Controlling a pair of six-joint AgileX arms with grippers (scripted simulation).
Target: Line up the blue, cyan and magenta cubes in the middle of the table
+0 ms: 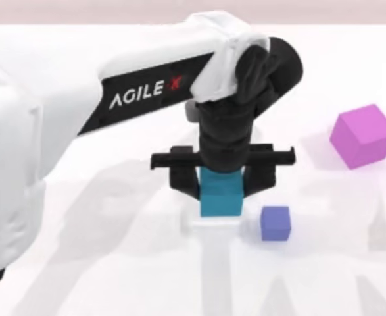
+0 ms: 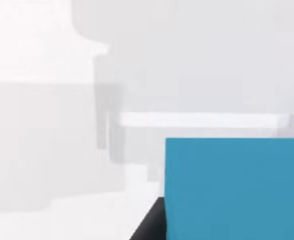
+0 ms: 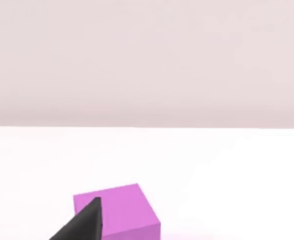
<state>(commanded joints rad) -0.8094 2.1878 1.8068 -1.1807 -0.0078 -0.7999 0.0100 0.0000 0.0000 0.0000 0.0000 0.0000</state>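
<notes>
In the top view the left arm reaches in from the left edge of the frame, and its left gripper [image 1: 220, 187] stands over the cyan cube [image 1: 220, 195] just below the centre of the frame, one dark finger on each side of the block and apparently clamped on it. The left wrist view bears this out: the cyan face fills the lower right of that frame with a black finger edge against it. Whether the cube rests on the bench [image 1: 114, 263] or hangs a little above it cannot be told, though the pale patch right under it suggests it is very low. The blue cube [image 1: 275, 222] sits just beside the cyan one, toward the lower right, apart from it by a narrow gap. The magenta cube [image 1: 363, 135] lies well apart at the right of the frame, turned askew. The step in hand looks like setting the cyan cube in its place in the row. To do it well, lower it straight and flat, keep its edges square with the blue cube, and part the fingers without nudging that neighbour. The right arm is out of the top view; its wrist view shows one dark finger tip [image 3: 81, 225] near the magenta cube, and I cannot tell whether that right gripper is open.
</notes>
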